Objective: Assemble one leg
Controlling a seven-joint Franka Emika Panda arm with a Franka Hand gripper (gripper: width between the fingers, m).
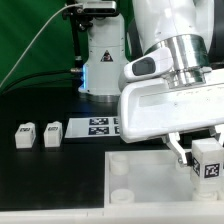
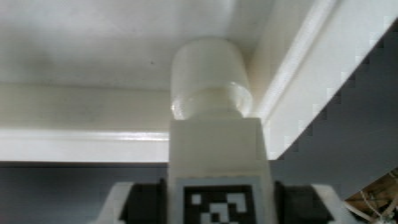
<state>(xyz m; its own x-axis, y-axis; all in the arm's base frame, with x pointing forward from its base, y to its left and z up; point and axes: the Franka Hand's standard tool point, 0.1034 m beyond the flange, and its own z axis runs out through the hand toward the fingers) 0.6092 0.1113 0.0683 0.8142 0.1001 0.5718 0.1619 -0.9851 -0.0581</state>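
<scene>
Black table [image 1: 40, 180] carries everything; the large white square plastic panel [image 1: 150, 190] lies flat at 5 o'clock in the exterior view, low front edge facing the camera, so it looks like the base that takes the part

White Franka arm's two-finger gripper [image 1: 203, 155] hangs over the panel's 3 o'clock side, jaws closed narrow on the leg [image 1: 209, 170], a small stubby white plastic piece with a square black-and-white tag

Grip is on the tagged block, which leaves the round end free for insertion

Leg's long axis reads about vertical, along the gripper's approach: round end [image 2: 210, 80] points down at the panel [image 2: 107, 60] near a raised rim corner, tag end up; contact: can't tell

Thin white marker board [image 1: 100, 125] sits at 12 o'clock of the panel

Two spare legs [image 1: 22, 135] [image 1: 50, 133] are parked at 9 o'clock, well apart from the work
</scene>
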